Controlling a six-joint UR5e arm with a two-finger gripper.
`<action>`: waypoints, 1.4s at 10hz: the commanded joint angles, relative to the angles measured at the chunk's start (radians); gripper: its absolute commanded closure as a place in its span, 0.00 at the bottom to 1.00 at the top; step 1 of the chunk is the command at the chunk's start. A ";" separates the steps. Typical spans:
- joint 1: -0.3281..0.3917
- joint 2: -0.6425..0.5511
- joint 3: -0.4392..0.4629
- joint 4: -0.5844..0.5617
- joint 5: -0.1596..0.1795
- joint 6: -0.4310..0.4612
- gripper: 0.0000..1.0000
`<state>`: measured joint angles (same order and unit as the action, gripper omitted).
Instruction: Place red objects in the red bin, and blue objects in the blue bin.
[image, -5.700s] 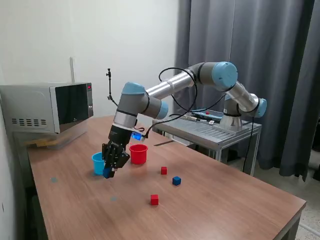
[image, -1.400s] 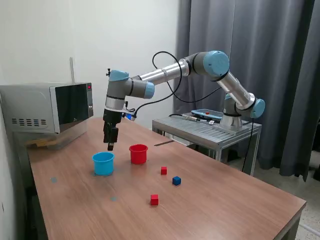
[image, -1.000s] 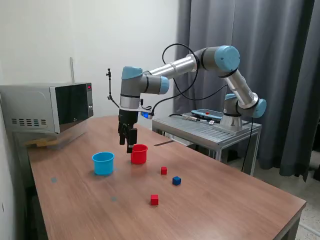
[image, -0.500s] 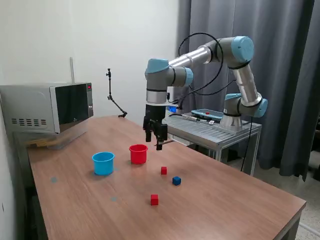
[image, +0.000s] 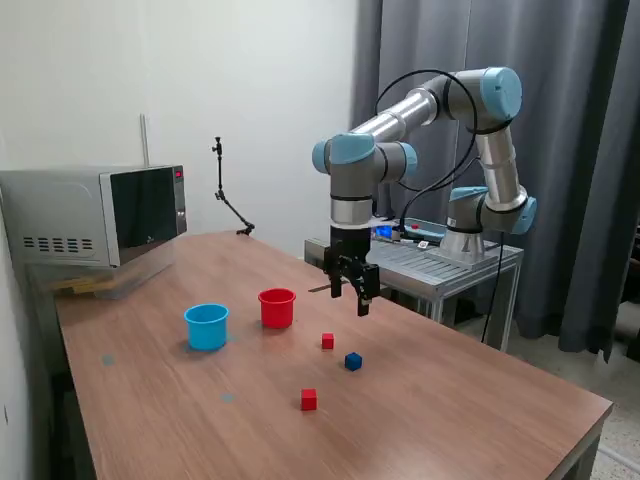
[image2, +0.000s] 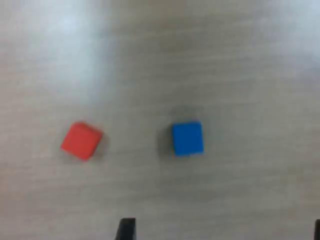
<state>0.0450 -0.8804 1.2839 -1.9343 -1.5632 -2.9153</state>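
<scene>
My jaws hang spread and empty above the table.
The blue cube (image2: 187, 138) sits near a red cube (image2: 81, 140); dropping off-centre, my gripper (image: 359, 291) could knock it aside.

A robotics lab: UR5e arm (image: 420, 105) on a metal stand (image: 420, 262), wooden table (image: 450, 400), microwave (image: 95, 215), grey curtains (image: 560, 150).

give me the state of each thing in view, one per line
gripper: jaws open, empty, above the table
blue cube: loose on the table, not in a cup
red cube near the red cup: loose on the table
red cube nearer the camera: loose on the table
red cup: upright
light blue cup: upright
microwave: door closed
</scene>
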 joint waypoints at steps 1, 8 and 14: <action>0.007 -0.006 0.081 -0.026 0.002 0.011 0.00; 0.006 -0.051 0.302 -0.300 0.035 0.013 0.00; 0.004 0.021 0.285 -0.311 0.055 -0.054 0.00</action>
<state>0.0497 -0.8768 1.5725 -2.2450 -1.5208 -2.9493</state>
